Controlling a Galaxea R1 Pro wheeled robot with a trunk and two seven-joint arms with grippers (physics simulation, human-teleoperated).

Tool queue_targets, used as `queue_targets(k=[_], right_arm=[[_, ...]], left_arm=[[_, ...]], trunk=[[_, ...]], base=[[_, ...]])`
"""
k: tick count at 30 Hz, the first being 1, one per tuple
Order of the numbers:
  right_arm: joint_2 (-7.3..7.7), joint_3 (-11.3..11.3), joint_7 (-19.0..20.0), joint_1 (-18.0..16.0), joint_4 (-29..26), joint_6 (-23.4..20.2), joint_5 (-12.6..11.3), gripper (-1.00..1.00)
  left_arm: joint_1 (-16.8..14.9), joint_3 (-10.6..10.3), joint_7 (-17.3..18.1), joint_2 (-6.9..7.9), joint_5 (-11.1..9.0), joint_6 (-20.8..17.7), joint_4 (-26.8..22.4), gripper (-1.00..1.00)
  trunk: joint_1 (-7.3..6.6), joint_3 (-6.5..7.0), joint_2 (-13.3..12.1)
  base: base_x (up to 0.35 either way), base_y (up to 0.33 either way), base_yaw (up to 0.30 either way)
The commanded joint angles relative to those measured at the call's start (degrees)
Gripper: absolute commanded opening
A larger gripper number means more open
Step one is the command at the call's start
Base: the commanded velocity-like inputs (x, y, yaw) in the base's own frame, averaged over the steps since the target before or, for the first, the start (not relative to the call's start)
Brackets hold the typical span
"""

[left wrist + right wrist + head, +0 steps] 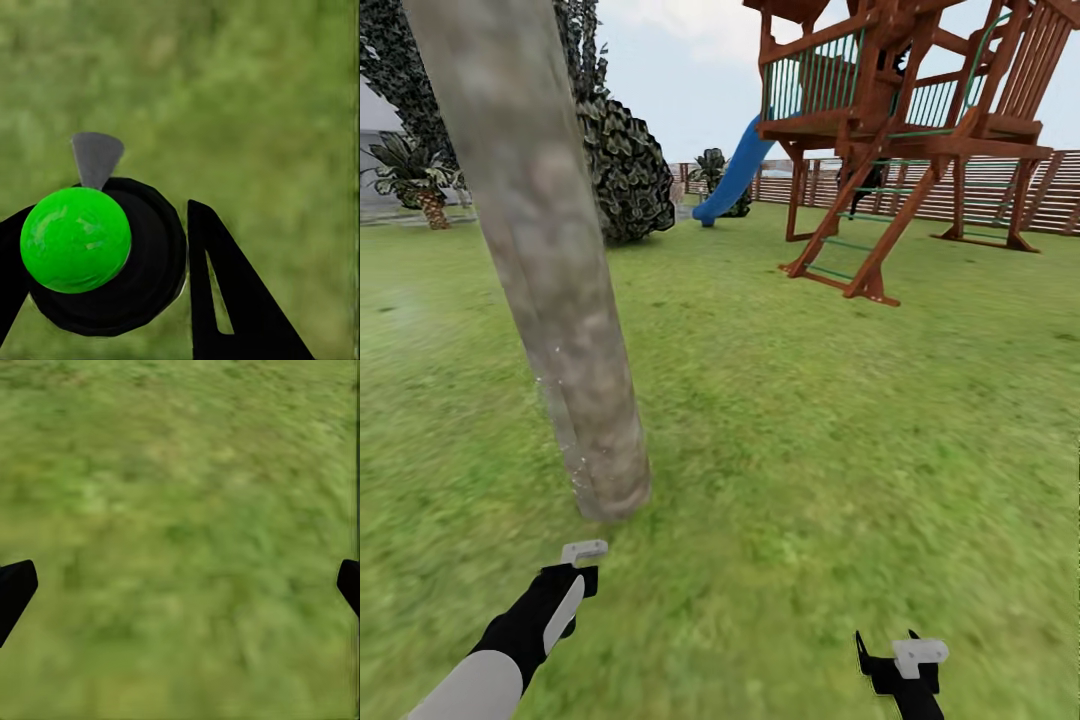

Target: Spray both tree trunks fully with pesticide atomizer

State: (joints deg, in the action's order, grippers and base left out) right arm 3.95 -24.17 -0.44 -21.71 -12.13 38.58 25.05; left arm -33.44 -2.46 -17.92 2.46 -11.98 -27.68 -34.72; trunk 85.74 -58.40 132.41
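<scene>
A thick, mottled grey-brown tree trunk [565, 340] rises from the grass just ahead on the left. A few tiny white pesticide specks [556, 385] show on its lower part. My left gripper [582, 565] hovers over the lawn just short of the trunk's base. In the left wrist view the left gripper [112, 289] is shut on the pesticide atomizer [146, 277], a dark round bottle with a bright green ball top and a grey nozzle. My right gripper [900, 660] hangs low on the right, and the right wrist view shows the right gripper [180, 589] open with only grass between its fingers.
A wooden play tower [900, 130] with a blue slide [735, 170] stands ahead on the right, backed by a brown slat fence [960, 195]. A round dark bush [625, 175] sits behind the trunk. A palm-like plant [420, 185] is far left. Green grass [810, 430] stretches between.
</scene>
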Motion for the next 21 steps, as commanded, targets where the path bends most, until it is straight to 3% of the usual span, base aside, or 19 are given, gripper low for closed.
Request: queue_targets(k=[1, 11, 21], right_arm=[[0.0, 0.0, 0.0, 0.0, 0.0, 0.0, 0.0, 1.0], [0.0, 0.0, 0.0, 0.0, 0.0, 0.0, 0.0, 1.0], [0.0, 0.0, 0.0, -0.01, 0.0, 0.0, 0.03, 1.0]], left_arm=[[0.02, 0.0, -0.01, 0.0, 0.03, -0.01, 0.0, -1.0], [0.04, 0.0, -0.01, 0.0, 0.03, -0.01, 0.0, -1.0], [0.02, 0.0, -0.01, 0.0, 0.03, -0.01, 0.0, -1.0]], trunk=[[0.0, 0.0, 0.0], [0.0, 0.0, 0.0], [0.0, 0.0, 0.0]], base=[[0.139, -0.273, 0.002], [0.14, -0.273, 0.031], [0.14, -0.273, 0.26]])
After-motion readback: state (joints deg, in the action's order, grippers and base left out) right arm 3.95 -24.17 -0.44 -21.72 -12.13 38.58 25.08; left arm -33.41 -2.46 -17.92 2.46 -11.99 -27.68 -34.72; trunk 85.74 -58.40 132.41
